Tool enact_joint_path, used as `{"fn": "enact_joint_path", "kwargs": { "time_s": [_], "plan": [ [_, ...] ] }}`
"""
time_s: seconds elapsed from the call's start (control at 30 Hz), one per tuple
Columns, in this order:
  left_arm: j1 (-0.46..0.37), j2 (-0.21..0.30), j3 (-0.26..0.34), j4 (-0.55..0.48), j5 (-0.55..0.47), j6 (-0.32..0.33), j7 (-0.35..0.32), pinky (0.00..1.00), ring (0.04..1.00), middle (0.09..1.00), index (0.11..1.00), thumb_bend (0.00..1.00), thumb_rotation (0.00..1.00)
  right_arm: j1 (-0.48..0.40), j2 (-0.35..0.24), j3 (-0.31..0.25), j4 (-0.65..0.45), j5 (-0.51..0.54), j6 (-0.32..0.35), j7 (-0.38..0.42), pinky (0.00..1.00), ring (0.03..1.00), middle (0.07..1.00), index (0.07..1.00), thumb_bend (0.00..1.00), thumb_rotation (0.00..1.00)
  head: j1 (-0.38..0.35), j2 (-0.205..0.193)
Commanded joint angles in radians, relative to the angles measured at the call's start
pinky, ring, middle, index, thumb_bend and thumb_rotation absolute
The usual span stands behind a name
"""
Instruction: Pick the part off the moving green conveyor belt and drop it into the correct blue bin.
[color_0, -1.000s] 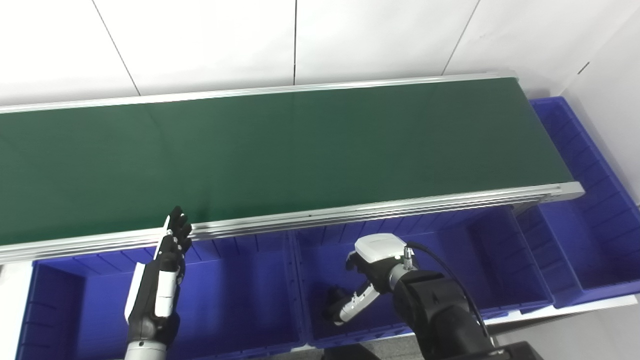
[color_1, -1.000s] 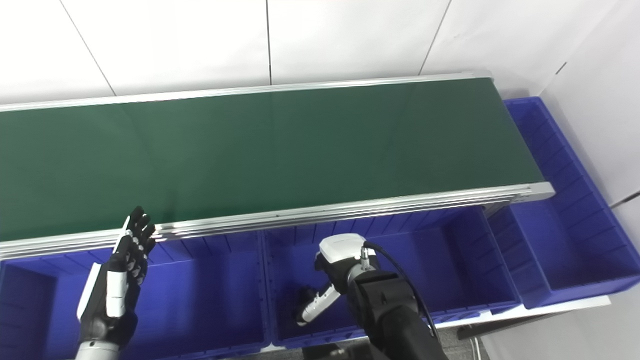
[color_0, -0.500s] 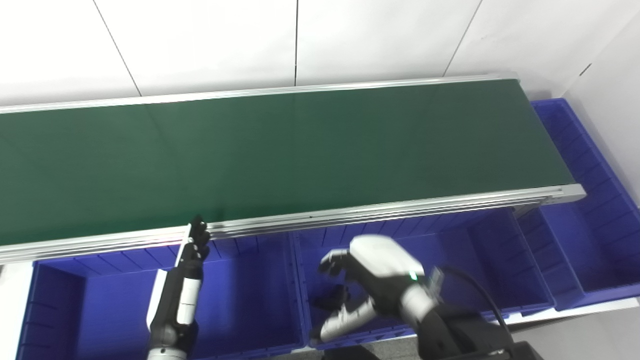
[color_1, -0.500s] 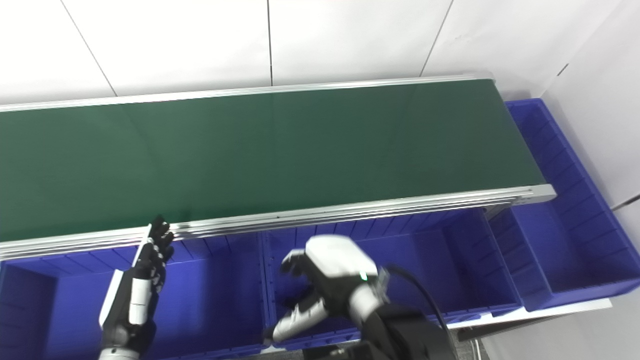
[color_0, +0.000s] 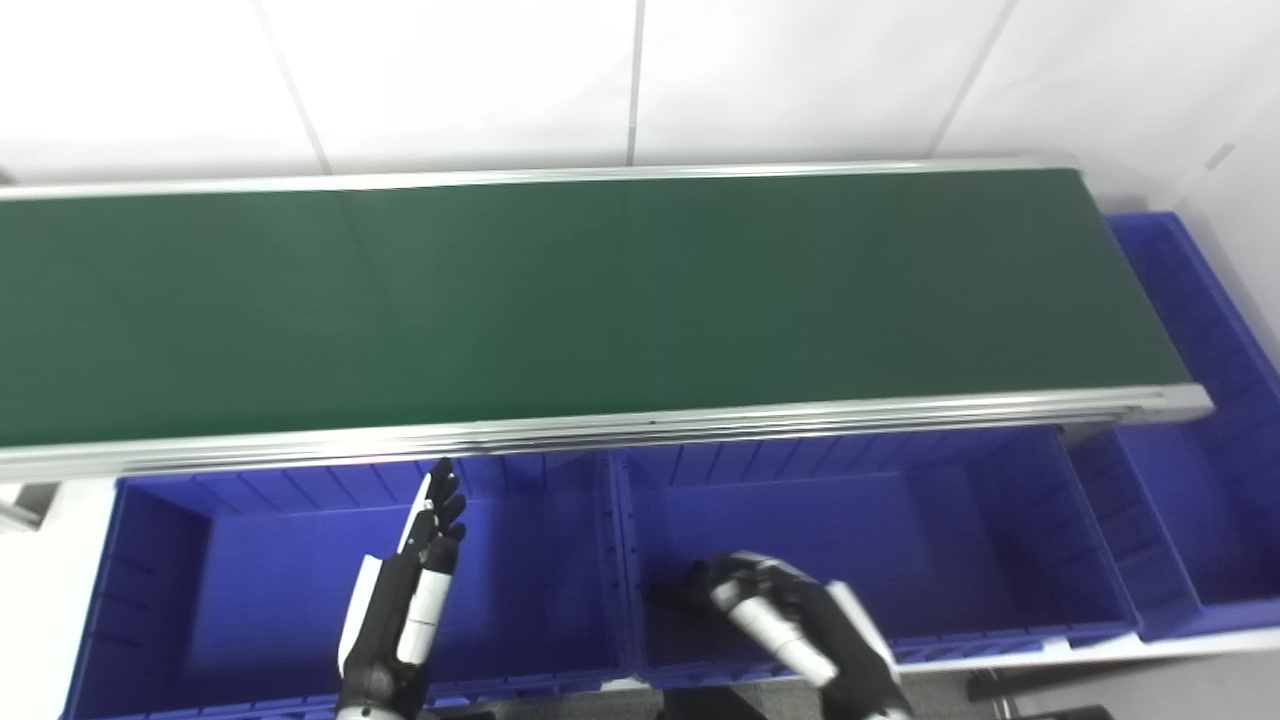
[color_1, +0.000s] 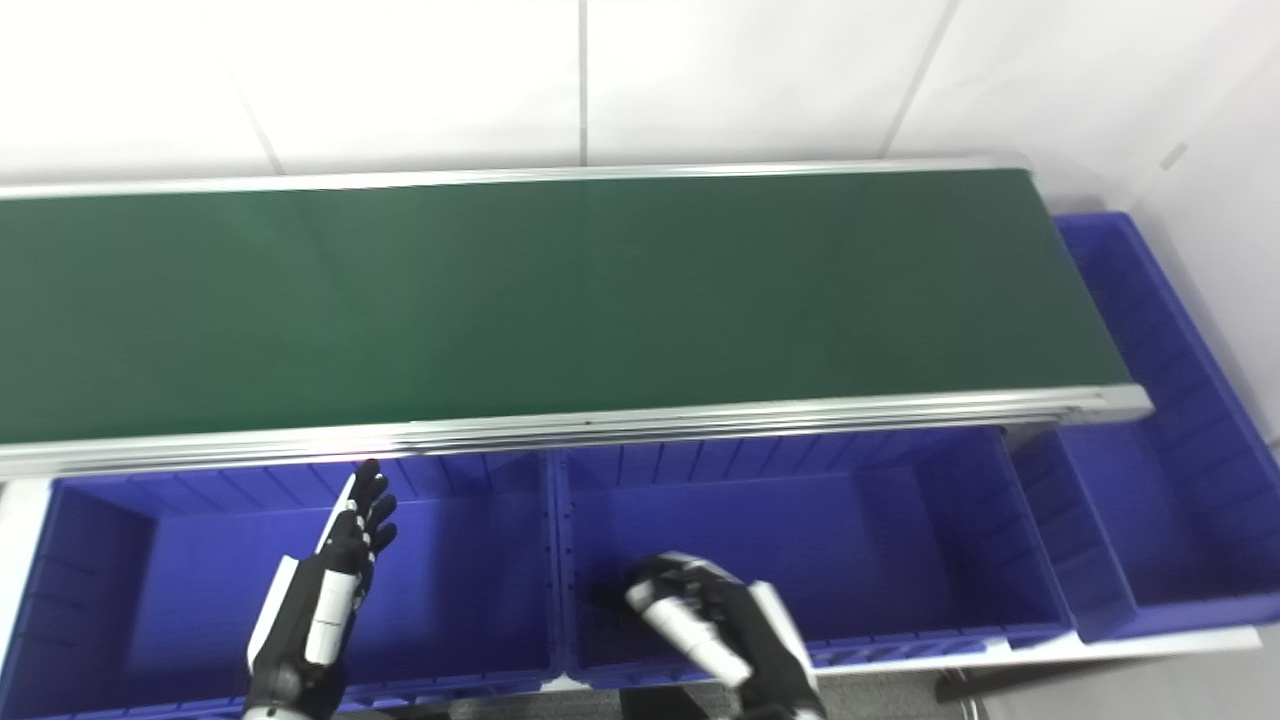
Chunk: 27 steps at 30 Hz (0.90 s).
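The green conveyor belt (color_0: 600, 290) carries no part in either eye view. My left hand (color_0: 405, 610) is open, fingers straight and pointing up, above the left blue bin (color_0: 250, 570). My right hand (color_0: 790, 635) is low over the middle blue bin (color_0: 900, 520), fingers loosely spread and pointing left, holding nothing I can see. A small dark shape (color_0: 668, 598) lies at its fingertips on the bin floor. I cannot tell whether it is the part or a fingertip.
A third blue bin (color_0: 1200, 500) stands past the belt's right end, along the white wall. The belt's aluminium front rail (color_0: 640, 430) overhangs the bins' back edge. White wall panels rise behind the belt.
The camera has shifted, so the whole scene sits further right. My right arm has drawn back to the bottom edge and the hand has turned over. My left hand has sunk lower over its bin.
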Motion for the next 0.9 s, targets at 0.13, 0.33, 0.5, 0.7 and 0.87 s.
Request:
{"fn": "enact_joint_path", "kwargs": {
  "time_s": [0.13, 0.33, 0.5, 0.7, 0.87],
  "plan": [
    [0.016, -0.048, -0.050, -0.019, 0.057, -0.118, 0.045, 0.96, 0.984, 1.000, 1.000, 0.82, 1.00, -0.026, 0.028, 0.041, 0.074, 0.152, -0.353, -0.167, 0.87, 0.906, 0.943, 0.904, 0.75, 0.90, 0.038, -0.031],
    [0.023, -0.063, -0.060, 0.012, 0.072, -0.157, 0.066, 0.95, 0.989, 1.000, 1.000, 0.83, 1.00, -0.040, -0.037, 0.075, 0.130, 0.149, -0.423, -0.239, 0.88, 0.904, 0.941, 0.948, 0.77, 0.97, 0.069, -0.074],
    [0.018, -0.066, -0.059, 0.047, 0.072, -0.187, 0.076, 0.95, 0.984, 1.000, 1.000, 0.83, 1.00, -0.053, -0.077, 0.098, 0.168, 0.146, -0.464, -0.280, 0.91, 0.911, 0.951, 0.953, 0.79, 0.98, 0.101, -0.106],
    [0.005, -0.066, -0.052, 0.087, 0.074, -0.220, 0.092, 0.92, 0.959, 0.978, 1.000, 0.81, 0.97, -0.070, -0.101, 0.119, 0.200, 0.113, -0.514, -0.336, 0.91, 0.913, 0.947, 0.949, 0.79, 0.98, 0.102, -0.127],
    [0.000, -0.066, -0.044, 0.107, 0.077, -0.241, 0.102, 0.90, 0.942, 0.968, 1.000, 0.79, 0.97, -0.081, -0.130, 0.158, 0.228, 0.079, -0.554, -0.380, 0.91, 0.915, 0.954, 0.956, 0.75, 0.96, 0.088, -0.136]
  ]
}}
